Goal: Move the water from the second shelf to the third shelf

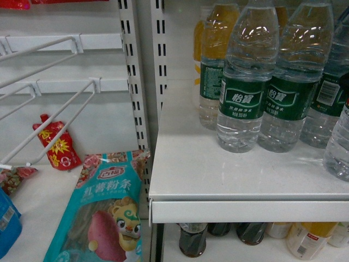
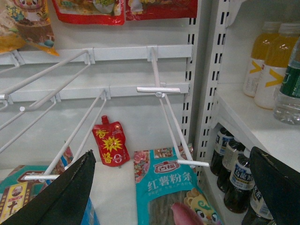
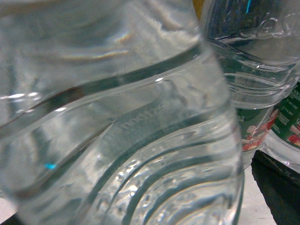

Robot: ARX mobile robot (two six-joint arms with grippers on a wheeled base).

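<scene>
Left claw (image 2: 173,187): wide, idle, snack packs (image 2: 171,187) beyond it, shelf (image 2: 262,126) to its right. Right claw: own view filled by water (image 3: 117,131) pressed close; black finger at lower right, grip cannot be told. Step: likely grasp stage. Next: secure bottle, lift clear of neighbours (image 3: 262,70), carry to shelf 3.

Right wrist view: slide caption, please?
Extreme close-up of a clear ribbed water bottle, with green-labelled bottles behind at right.
</scene>
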